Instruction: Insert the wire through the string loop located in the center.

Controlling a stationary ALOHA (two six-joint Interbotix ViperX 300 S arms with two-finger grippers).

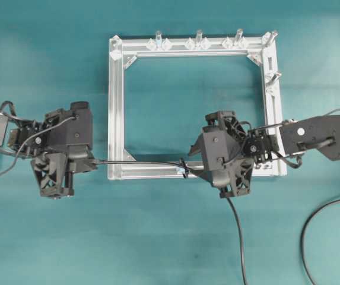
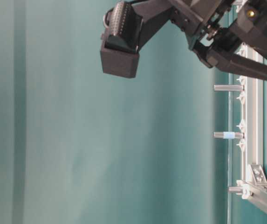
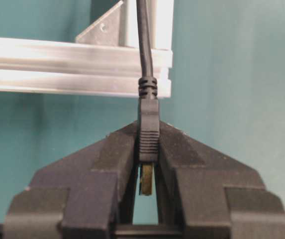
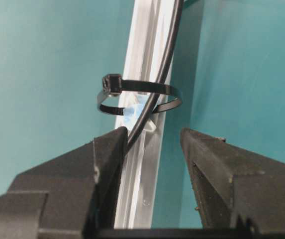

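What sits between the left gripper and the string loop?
In the overhead view, only the wire spans from the left gripper to the string loop, crossing the frame's corner. Nothing else there.

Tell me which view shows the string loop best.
The right wrist view: the string loop fills mid-frame with the wire running through it. The overhead view shows it only as a tiny dark speck on the frame's near rail; the other two views miss it.
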